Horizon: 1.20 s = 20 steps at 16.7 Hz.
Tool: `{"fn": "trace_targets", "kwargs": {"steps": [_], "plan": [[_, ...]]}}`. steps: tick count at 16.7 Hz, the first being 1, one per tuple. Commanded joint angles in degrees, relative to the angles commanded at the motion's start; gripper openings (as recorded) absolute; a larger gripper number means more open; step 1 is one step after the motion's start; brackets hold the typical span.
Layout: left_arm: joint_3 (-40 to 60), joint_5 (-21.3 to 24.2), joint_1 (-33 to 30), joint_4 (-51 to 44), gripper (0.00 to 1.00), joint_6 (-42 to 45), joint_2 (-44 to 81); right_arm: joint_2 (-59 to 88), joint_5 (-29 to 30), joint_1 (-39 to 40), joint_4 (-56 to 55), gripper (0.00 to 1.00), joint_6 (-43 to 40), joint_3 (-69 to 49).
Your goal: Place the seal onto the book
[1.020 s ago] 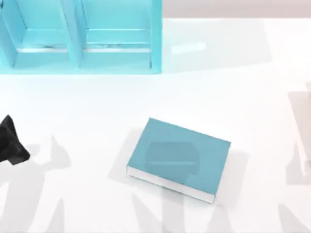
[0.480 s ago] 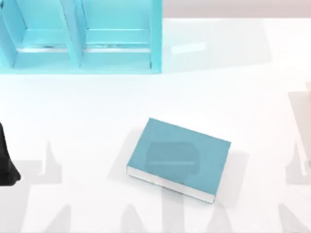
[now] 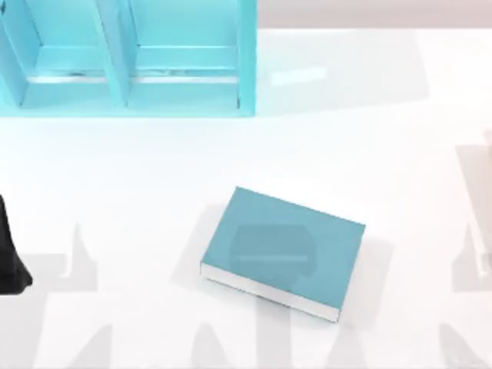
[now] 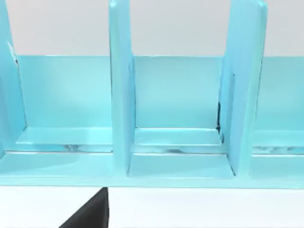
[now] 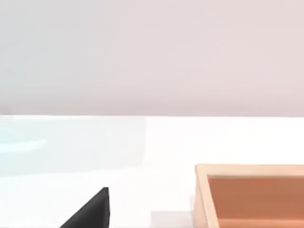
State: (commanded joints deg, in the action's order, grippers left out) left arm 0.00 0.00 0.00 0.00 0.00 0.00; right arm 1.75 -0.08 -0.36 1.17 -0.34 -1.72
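The book (image 3: 284, 250) lies flat near the middle of the table, teal cover up and white page edges toward the front, with nothing on top of it. An open, tan-brown wooden box with a paler rim rests on the white table close in front of my right gripper (image 5: 90, 213), of which a dark wedge shows in the right wrist view. My left arm (image 3: 9, 254) is a dark shape at the table's left edge, well left of the book. A dark wedge of my left gripper (image 4: 90, 213) faces the shelf.
A large teal shelf (image 3: 131, 61) with open compartments stands at the back left, and its dividers (image 4: 118, 90) rise close ahead in the left wrist view. White table (image 3: 369, 138) surrounds the book.
My left arm drew back to the left edge of the table and slightly toward the front a second ago, then held still. The book has not moved.
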Motion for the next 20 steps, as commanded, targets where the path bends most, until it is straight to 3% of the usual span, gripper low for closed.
{"fn": "trace_targets", "kwargs": {"steps": [6,20], "plan": [[0.00,0.00,0.00,0.00,1.00,0.00,0.00,18.81,-0.02,-4.22,13.02,1.00,-3.98,-16.39],[0.00,0.00,0.00,0.00,1.00,0.00,0.00,89.72,0.84,-20.32,62.13,1.00,-19.30,-75.50]]}}
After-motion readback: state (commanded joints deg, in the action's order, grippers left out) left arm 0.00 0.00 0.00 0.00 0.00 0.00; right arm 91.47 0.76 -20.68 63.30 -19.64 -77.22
